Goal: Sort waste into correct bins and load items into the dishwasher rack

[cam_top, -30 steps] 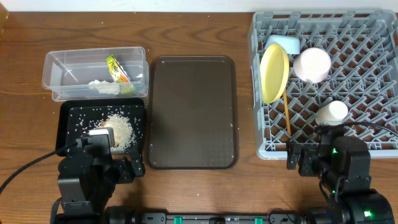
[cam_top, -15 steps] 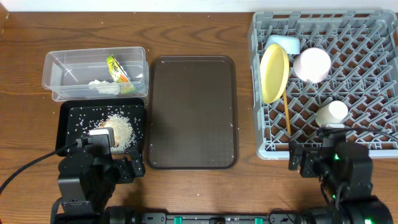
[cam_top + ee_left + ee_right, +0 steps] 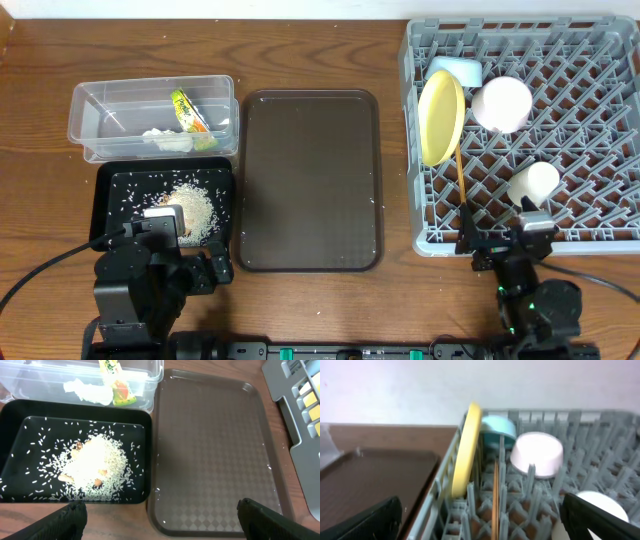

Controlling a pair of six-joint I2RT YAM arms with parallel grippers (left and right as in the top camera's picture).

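I am hanging my left claw [image 3: 162, 522] spread wide and gripping nothing, above the near edges of the black tray [image 3: 15, 420] and the brown serving tray [image 3: 210, 450]. My right claw [image 3: 485, 520] is also gaping wide and empty, pointing into the dishwasher rack [image 3: 415, 120] from its 6 o'clock wall.

The green-and-orange snack wrapper [image 3: 116, 380] is showing print, but I am finding it too small to read. It is lying in the clear tub [image 3: 152, 370] at the desk's [image 3: 300, 50] 10 o'clock, beside the crumpled paper scrap [image 3: 90, 391]. Rice grains [image 3: 92, 467] are lying heaped and scattered in the black tray.

In the rack, the yellow plate [image 3: 441, 117] is standing on edge toward 9 o'clock, with the blue bowl [image 3: 455, 70] behind it, the pink bowl [image 3: 500, 103] just beside it, the chopsticks [image 3: 461, 180] lying below it, and the white cup [image 3: 533, 182] toward 5 o'clock.
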